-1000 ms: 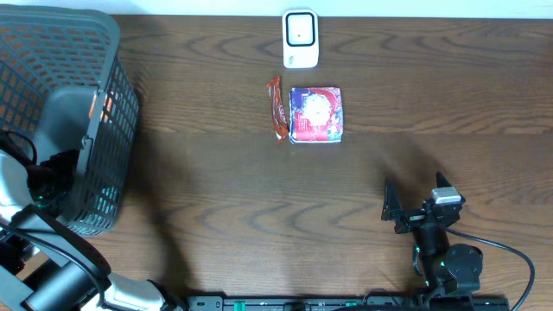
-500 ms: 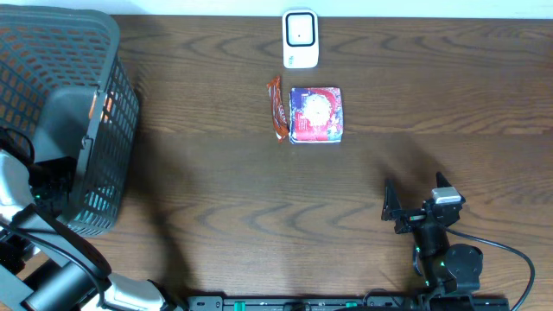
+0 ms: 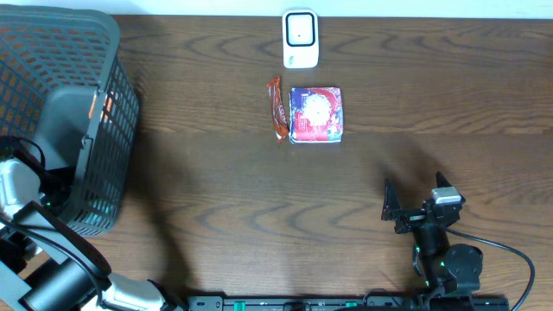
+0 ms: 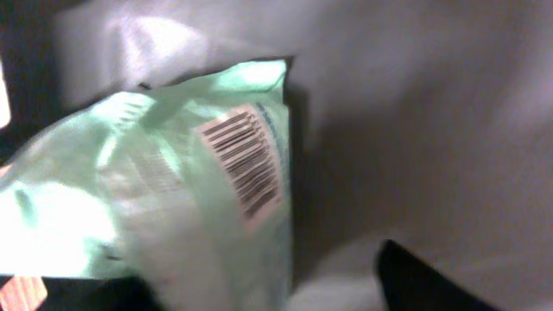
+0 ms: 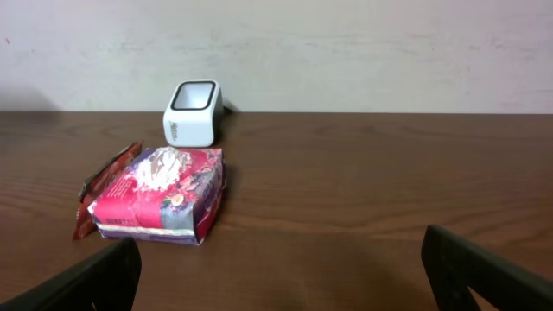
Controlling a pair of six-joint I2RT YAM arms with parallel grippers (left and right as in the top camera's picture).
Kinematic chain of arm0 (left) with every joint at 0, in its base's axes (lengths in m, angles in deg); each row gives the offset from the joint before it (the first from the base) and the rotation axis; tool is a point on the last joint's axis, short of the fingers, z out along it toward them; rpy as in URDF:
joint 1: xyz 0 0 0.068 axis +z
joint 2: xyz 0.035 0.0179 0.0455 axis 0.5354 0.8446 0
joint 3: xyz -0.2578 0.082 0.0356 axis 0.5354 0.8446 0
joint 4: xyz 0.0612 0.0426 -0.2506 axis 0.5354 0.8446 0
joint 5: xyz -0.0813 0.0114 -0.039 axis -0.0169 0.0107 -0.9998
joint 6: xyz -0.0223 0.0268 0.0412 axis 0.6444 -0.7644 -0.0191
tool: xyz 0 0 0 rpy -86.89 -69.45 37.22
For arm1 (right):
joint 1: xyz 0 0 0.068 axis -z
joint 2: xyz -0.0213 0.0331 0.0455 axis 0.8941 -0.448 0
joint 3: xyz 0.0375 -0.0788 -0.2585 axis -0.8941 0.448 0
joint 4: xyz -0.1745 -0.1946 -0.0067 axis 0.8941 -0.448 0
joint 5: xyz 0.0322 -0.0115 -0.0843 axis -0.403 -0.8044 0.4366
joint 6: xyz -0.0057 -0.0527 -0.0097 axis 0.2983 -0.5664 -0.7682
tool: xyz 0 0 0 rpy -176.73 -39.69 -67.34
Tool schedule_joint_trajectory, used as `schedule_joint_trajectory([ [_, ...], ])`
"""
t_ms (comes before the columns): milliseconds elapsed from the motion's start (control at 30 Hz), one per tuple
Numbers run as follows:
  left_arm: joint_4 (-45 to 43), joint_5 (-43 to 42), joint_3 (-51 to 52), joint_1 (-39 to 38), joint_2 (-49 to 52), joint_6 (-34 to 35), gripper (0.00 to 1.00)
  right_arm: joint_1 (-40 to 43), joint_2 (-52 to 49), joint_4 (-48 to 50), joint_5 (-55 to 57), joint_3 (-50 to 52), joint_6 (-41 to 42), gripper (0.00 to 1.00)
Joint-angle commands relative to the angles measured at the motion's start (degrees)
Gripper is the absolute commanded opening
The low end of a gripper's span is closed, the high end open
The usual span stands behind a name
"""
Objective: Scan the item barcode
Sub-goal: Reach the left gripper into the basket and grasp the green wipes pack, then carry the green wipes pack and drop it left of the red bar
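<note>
Dark wood counter point(image 3: 216, 190), pale wall point(image 5: 346, 43) behind. Mint-green packet point(image 4: 173, 199) sits inside the grey basket point(image 3: 52, 34), barcode point(image 4: 244, 161) showing, digits too blurry. The left end effector point(image 3: 59, 183) is in the basket too, grip unclear; the right end effector point(image 5: 281, 289), well away from it, gapes wide.

I am recording the table point(image 3: 259, 199) as showing dark brown with a wavy wood grain. The basket point(image 3: 52, 52) is presenting as dark grey open mesh, with an orange patch glinting through it. The scanner point(image 3: 301, 38) is showing white with a black-rimmed face. The slim wrapper point(image 3: 276, 107) is reading orange-red. The square packet point(image 3: 316, 113) is showing red and blue around a white picture. The pale green packet point(image 4: 155, 199) is carrying a black-striped barcode point(image 4: 246, 160) on a pale panel. The wall point(image 5: 346, 52) is appearing off-white.
</note>
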Motion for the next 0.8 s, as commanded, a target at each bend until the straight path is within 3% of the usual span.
schedule_joint_trajectory([
  [0,-0.87,0.42,0.5,-0.17,0.13,0.09,0.37,0.28,0.13,-0.15,0.24,0.2,-0.66,0.99],
  [67,-1.97,0.39,0.48,-0.17,0.11,-0.87,0.11,0.28,0.13,-0.15,0.24,0.2,-0.66,0.99],
  [100,-2.6,0.37,0.39,-0.17,0.11,-1.55,0.08,0.28,0.13,-0.15,0.24,0.2,-0.66,0.99],
  [333,-2.67,-5.88,-5.11,-0.17,-1.9,-1.6,0.07,0.28,0.13,-0.15,0.24,0.2,-0.66,0.99],
  [600,-4.22,-10.6,-16.81,-0.17,-12.72,-1.6,0.07,0.28,0.13,-0.15,0.22,0.2,-0.66,0.99],
  [767,-11.91,-11.98,-19.37,-0.17,-21.81,-1.55,0.07,0.28,0.13,-0.15,0.22,0.2,-0.66,0.99],
])
